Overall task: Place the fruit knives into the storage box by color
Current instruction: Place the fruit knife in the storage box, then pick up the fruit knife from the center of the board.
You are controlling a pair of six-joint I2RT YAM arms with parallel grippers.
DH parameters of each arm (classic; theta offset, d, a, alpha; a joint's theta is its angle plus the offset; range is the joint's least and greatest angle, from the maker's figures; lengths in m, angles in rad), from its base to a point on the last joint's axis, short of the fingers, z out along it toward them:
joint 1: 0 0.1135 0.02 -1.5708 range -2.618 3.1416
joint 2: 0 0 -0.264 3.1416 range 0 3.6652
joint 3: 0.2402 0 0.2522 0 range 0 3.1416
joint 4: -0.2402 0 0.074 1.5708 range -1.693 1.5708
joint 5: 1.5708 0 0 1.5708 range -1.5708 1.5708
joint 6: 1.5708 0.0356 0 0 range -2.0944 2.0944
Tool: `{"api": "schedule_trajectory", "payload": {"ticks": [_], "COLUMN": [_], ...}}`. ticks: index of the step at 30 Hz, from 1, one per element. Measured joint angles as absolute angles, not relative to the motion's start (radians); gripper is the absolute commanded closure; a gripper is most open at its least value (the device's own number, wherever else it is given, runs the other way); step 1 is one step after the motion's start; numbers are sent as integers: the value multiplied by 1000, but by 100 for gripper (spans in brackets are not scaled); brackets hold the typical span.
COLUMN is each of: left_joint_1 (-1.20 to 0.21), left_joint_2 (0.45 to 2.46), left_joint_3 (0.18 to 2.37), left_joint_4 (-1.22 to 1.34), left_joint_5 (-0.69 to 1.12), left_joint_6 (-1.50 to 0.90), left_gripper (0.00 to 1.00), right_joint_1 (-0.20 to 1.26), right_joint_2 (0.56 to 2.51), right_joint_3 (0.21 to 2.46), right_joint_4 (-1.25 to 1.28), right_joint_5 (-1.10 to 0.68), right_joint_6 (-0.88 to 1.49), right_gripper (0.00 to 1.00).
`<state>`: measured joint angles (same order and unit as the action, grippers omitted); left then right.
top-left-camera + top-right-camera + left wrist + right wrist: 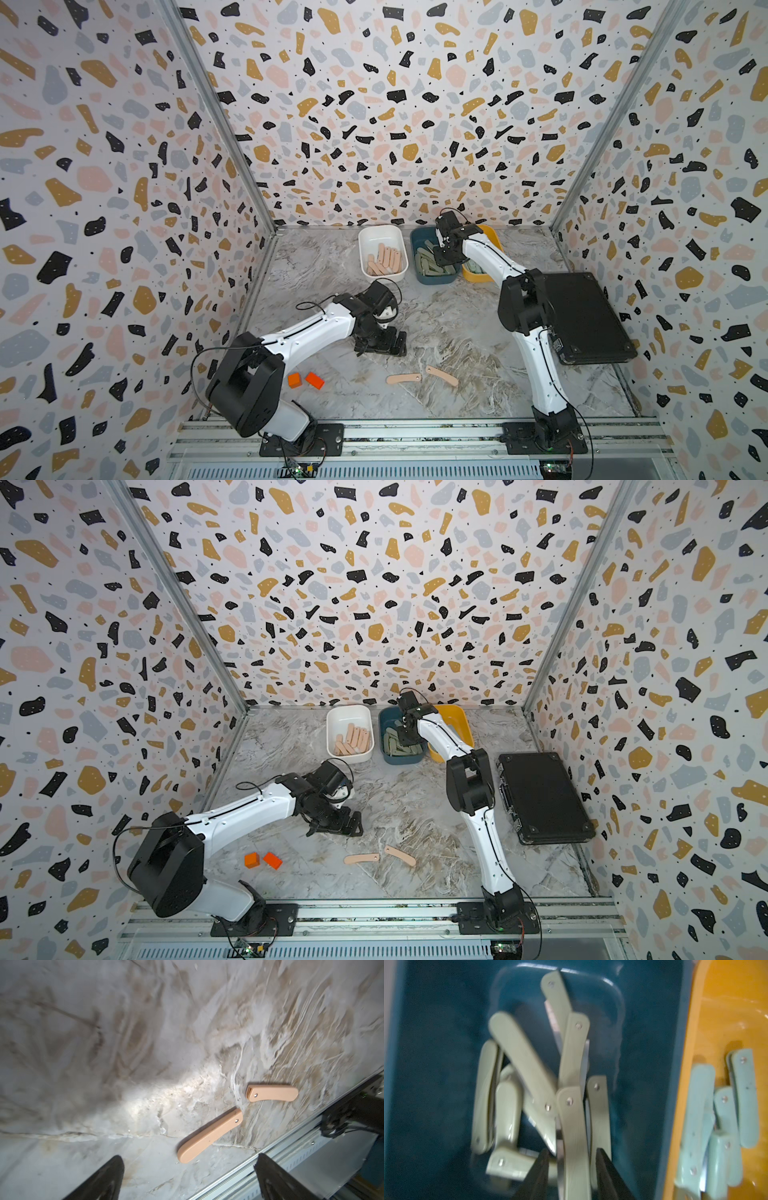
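My left gripper (189,1157) gapes wide over open grey marble tabletop (104,1043); right gripper (573,1150) straddles a sage-green folded knife (572,1118), hemmed by the dark-teal plastic bin (436,1084); grip I cannot tell

walls (374,104): pale terrazzo, black, ochre, pink, grey flecks
bench (457,332): grey marble, brown veins
white box (382,237): peach-pink knives (386,259)
dark teal box (436,1084): sage green knives (525,1068)
yellow box (695,1043): mint knives (745,1105)
loose knives (209,1136): peach-pink
blocks (314,380): orange
case (586,316): black
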<state>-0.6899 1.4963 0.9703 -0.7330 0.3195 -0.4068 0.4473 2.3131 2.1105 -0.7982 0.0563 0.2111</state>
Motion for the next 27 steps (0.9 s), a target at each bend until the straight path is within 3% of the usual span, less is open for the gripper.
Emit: {"api": "schedule_trajectory", "payload": {"ticks": [4, 10, 18, 21, 27], "left_joint_1": [-802, -899, -982, -983, -983], "left_joint_2": [1543, 1563, 1667, 1682, 1714], "left_joint_3": [977, 977, 976, 983, 1005], "left_joint_4": [-739, -741, -738, -742, -765], "left_joint_5": [273, 233, 202, 183, 128], "left_joint_6": [-405, -405, -404, -402, -394], "left_gripper": [1, 1, 8, 19, 55], "right_joint_1": [461, 480, 484, 484, 484], "right_joint_2": [2003, 1622, 1540, 1525, 1433], "right_joint_3": [1835, 1447, 1084, 1040, 1026], "right_joint_4": [-721, -595, -570, -571, -562], "right_joint_5": [-14, -81, -133, -142, -150], "right_joint_6": [226, 259, 292, 300, 315], "right_gripper": [36, 31, 30, 29, 28]}}
